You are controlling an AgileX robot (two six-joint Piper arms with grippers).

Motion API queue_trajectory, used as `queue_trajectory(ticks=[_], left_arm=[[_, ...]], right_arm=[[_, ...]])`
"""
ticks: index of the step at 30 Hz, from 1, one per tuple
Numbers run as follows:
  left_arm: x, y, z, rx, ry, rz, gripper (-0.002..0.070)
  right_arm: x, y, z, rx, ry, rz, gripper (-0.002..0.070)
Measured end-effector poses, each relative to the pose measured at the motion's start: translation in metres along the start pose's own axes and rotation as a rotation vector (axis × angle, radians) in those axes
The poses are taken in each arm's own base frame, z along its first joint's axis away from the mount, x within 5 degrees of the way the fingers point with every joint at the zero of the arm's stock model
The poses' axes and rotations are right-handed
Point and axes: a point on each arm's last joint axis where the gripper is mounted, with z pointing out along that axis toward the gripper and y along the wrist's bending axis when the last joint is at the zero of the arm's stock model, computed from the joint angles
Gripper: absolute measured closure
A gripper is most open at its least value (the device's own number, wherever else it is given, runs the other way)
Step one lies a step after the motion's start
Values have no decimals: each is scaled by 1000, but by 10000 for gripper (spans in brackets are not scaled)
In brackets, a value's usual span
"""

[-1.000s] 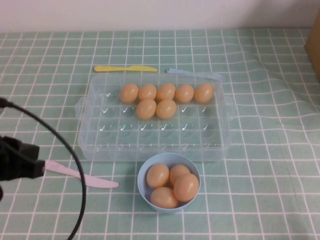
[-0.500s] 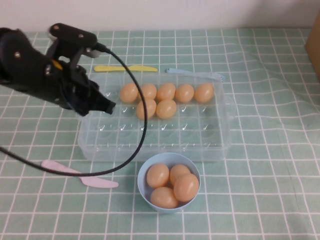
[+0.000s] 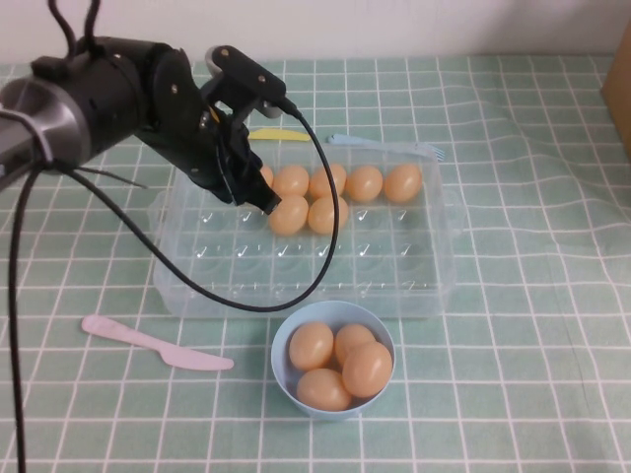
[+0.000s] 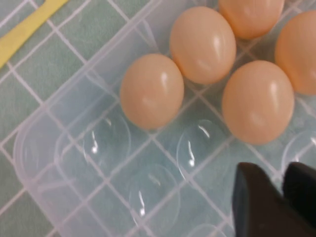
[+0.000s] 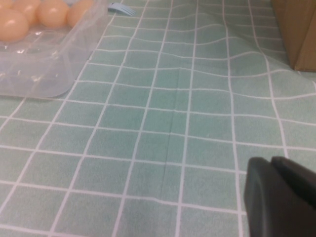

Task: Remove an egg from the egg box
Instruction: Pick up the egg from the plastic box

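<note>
The clear plastic egg box (image 3: 296,296) lies mid-table with several orange-tan eggs in its far rows. My left gripper (image 3: 264,202) hangs over the box's far left part, beside the front-row egg (image 3: 288,215). In the left wrist view its fingertips (image 4: 284,170) stand almost together with only a sliver between them and nothing held. They hover above empty cells, short of the nearest egg (image 4: 257,101) and the corner egg (image 4: 152,91). My right gripper (image 5: 276,197) is shut over bare cloth to the right of the box (image 5: 44,64), outside the high view.
A light-blue bowl (image 3: 277,360) holding several eggs stands just in front of the box. A pink knife (image 3: 158,343) lies at the front left. A yellow knife (image 3: 286,135) and a blue fork (image 3: 394,148) lie behind the box. A cardboard box (image 3: 621,89) stands at the far right.
My left arm has swung in from the near left edge, up and across, and now reaches down over the box's far left eggs. Eggs, box and bowl have not moved.
</note>
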Motion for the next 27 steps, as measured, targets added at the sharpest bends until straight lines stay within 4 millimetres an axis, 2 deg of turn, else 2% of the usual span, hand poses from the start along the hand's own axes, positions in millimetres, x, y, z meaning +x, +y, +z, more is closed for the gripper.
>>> queue_trajectory(ticks=[3, 5, 7, 9, 14, 27], left_arm=[[-2, 2, 13, 1, 11, 26, 464], [-4, 3, 20, -2, 13, 35, 334], [-6, 4, 27, -13, -5, 43, 253], [-7, 5, 32, -21, -20, 45, 213], [-8, 6, 39, -34, -44, 48, 189], [-2, 15, 60, -77, -47, 27, 197]], right_arm=[[0, 0, 0, 0, 0, 0, 694], [0, 0, 0, 0, 0, 0, 694], [0, 0, 0, 0, 0, 0, 694], [0, 0, 0, 0, 0, 0, 694], [0, 0, 0, 0, 0, 0, 694], [0, 0, 0, 0, 0, 0, 694]])
